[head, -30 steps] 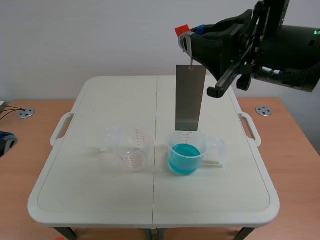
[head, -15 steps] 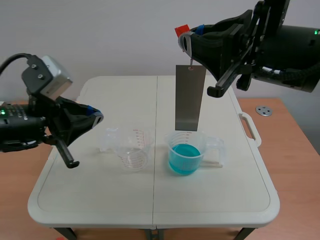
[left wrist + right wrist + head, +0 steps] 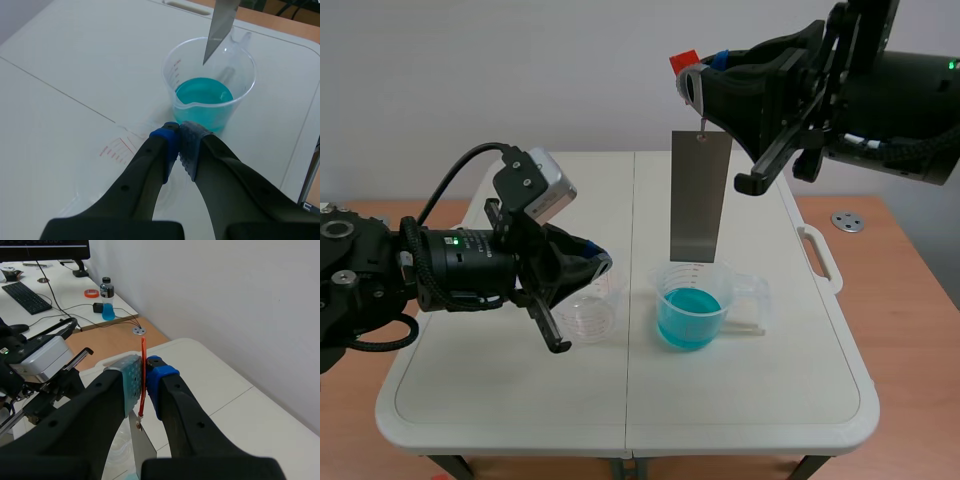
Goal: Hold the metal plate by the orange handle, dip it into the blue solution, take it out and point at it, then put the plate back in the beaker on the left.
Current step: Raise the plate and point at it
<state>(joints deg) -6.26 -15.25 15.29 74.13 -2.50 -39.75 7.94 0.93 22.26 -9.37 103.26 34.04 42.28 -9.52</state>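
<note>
A grey metal plate [image 3: 701, 195] hangs upright above the beaker of blue solution [image 3: 690, 315], its lower edge just over the rim. My right gripper [image 3: 694, 72] is shut on the plate's orange handle [image 3: 143, 375], high over the table. My left gripper [image 3: 603, 268] is shut on nothing and sits low over the empty clear beaker [image 3: 587, 312], its tips aimed toward the blue beaker [image 3: 210, 97]. In the left wrist view the plate's lower corner [image 3: 219, 27] hangs over the solution, ahead of my shut fingers. The empty beaker is mostly hidden behind my left gripper.
The two beakers stand on a white folding table [image 3: 520, 400] with a centre seam and side handles [image 3: 818, 255]. A wooden desk surrounds it. In the right wrist view a far desk holds a bottle with blue liquid [image 3: 106, 294], a keyboard and cables.
My left arm has come in from the left and moved right, from off the table to over the empty beaker. The right arm and the plate have stayed still.
</note>
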